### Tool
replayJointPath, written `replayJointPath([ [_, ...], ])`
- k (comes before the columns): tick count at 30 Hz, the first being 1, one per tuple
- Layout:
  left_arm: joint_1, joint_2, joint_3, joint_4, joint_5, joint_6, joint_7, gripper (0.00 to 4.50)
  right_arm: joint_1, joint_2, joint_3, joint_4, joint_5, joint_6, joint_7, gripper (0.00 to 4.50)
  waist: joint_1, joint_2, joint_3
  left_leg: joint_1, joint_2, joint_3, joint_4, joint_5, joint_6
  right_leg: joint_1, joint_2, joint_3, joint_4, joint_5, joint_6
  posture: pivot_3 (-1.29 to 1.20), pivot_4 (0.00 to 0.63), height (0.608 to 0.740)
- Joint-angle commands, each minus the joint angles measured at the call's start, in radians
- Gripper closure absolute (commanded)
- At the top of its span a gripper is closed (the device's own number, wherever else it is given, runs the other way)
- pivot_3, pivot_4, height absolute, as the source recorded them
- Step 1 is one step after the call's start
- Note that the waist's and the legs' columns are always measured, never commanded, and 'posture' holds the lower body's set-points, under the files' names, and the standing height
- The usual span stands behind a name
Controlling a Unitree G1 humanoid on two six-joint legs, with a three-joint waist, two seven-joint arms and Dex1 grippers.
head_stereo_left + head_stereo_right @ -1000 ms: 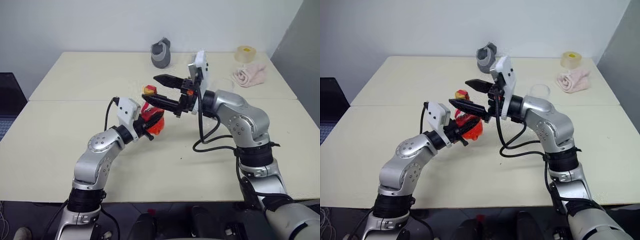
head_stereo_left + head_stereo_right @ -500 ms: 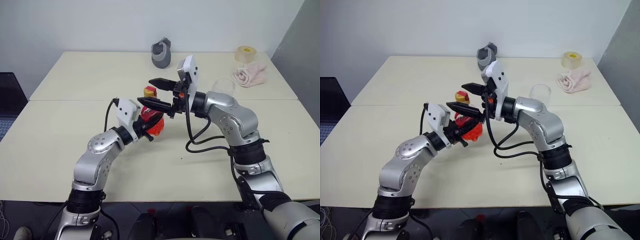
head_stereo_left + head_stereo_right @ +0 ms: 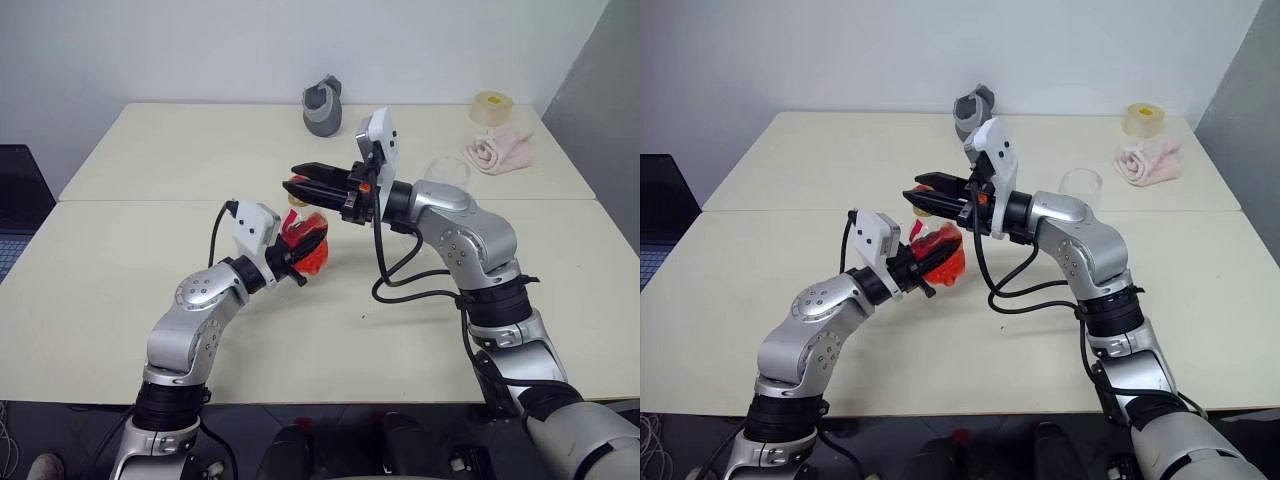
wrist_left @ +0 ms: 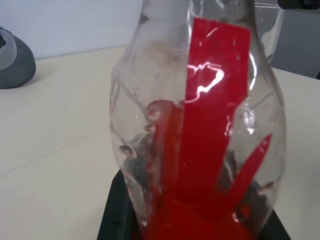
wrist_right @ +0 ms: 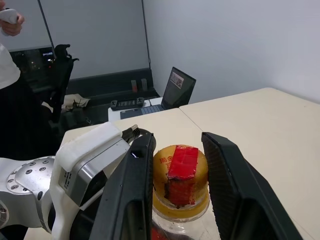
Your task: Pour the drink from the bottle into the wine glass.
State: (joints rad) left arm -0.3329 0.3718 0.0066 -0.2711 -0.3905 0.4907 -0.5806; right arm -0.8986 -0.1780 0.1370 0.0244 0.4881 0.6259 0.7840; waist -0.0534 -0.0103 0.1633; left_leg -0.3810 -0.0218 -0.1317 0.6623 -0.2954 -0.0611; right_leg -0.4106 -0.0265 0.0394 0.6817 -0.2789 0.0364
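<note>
Eye view: right gripper [image 3: 300, 183] has narrowed around the cap [image 3: 297, 196], previously spread wide; uncapping is imminent. Glass [image 3: 444, 171] stands behind.
Left wrist: left gripper clenched on bottle [image 4: 200, 125].
Right wrist: fingers [image 5: 131, 190] flank the cap, contact unclear.

Tilted bottle [image 3: 303, 240], drink [image 4: 200, 220] inside

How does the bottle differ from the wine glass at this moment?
The bottle is held up off the table; the wine glass stands on it. The bottle holds the drink; the wine glass looks empty. The bottle wears a yellow cap; the wine glass is open-topped. Both are clear.
</note>
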Motion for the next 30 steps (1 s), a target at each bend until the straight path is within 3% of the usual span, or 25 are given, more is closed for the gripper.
replayJointPath([
  [1,-0.018,0.010,0.009,-0.048,-0.011,-0.016,-0.006,3.60,-0.063,-0.003,-0.033,-0.015,0.029,0.005,0.019,3.35,0.000,0.000,0.000,0.000,0.000,0.000,0.000,0.000,0.000,0.000,0.000,0.000,0.000,0.000,0.000,0.00,0.150,0.740],
  [10,0.107,0.076,0.011,-0.189,-0.071,0.034,-0.058,3.60,-0.098,-0.129,-0.035,-0.115,0.138,0.101,0.207,3.35,0.001,0.000,0.000,0.000,0.001,0.000,0.000,-0.001,0.001,0.000,-0.003,0.000,-0.001,0.000,0.000,0.00,0.150,0.740],
  [17,0.102,0.086,-0.007,-0.204,-0.095,0.029,-0.079,3.60,-0.130,-0.165,-0.009,-0.075,0.146,0.019,0.412,3.35,0.003,0.000,0.000,0.000,0.000,0.000,0.000,-0.001,0.002,0.001,0.000,0.000,0.000,0.000,0.000,0.00,0.150,0.740],
  [23,0.086,0.089,-0.025,-0.198,-0.093,0.009,-0.103,3.60,-0.157,-0.181,0.025,-0.014,0.066,-0.148,0.535,3.35,0.003,0.000,0.000,0.000,0.000,0.000,0.000,-0.001,0.002,0.001,0.000,0.000,-0.001,0.000,0.000,0.00,0.150,0.740],
  [26,0.082,0.086,-0.026,-0.194,-0.096,0.008,-0.100,3.60,-0.168,-0.179,0.002,0.004,0.090,-0.092,0.511,3.35,0.002,0.000,0.000,0.000,0.000,0.000,0.000,-0.001,0.002,0.000,0.000,0.000,0.000,0.000,0.000,0.00,0.150,0.740],
  [30,0.092,0.083,-0.030,-0.196,-0.095,0.002,-0.098,3.60,-0.200,-0.173,-0.072,0.030,0.210,0.153,0.404,3.35,0.005,0.000,0.000,0.000,0.001,-0.001,0.000,-0.001,0.002,0.001,-0.002,0.000,0.000,0.000,0.000,0.00,0.150,0.740],
])
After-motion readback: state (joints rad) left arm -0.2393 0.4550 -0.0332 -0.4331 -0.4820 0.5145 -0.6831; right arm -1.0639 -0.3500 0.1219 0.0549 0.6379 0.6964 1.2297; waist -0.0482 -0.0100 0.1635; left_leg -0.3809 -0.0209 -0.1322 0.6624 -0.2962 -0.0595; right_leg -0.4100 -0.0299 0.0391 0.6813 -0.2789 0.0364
